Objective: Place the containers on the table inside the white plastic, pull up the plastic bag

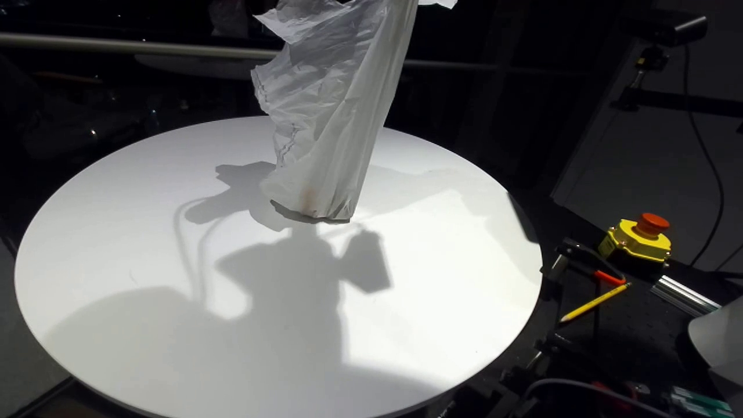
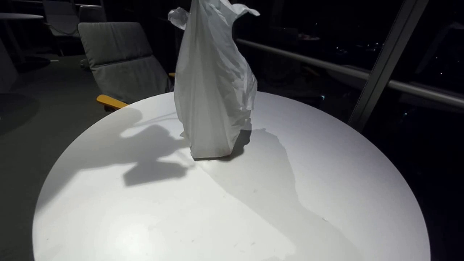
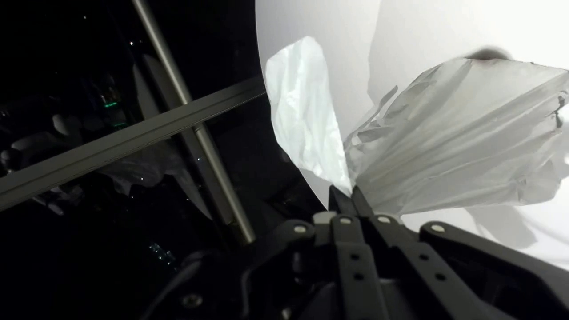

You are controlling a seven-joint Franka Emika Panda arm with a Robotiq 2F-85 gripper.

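A white plastic bag (image 1: 342, 116) is stretched upright over the round white table (image 1: 441, 278) in both exterior views (image 2: 210, 90). Its bottom is at the table surface; I cannot tell whether it rests there or hangs just above. In the wrist view my gripper (image 3: 344, 192) is shut on the top of the bag (image 3: 453, 142). A loose flap of plastic sticks out past the fingertips, and the rest fans down toward the table. No containers show on the table. A faint reddish patch shows through the low part of the bag. The gripper is out of both exterior views.
A grey chair (image 2: 119, 61) with wooden armrests stands behind the table. A metal rail (image 2: 304, 61) runs along the dark window. A yellow emergency stop box (image 1: 637, 239) and a yellow pencil (image 1: 595, 302) lie on the dark surface beside the table.
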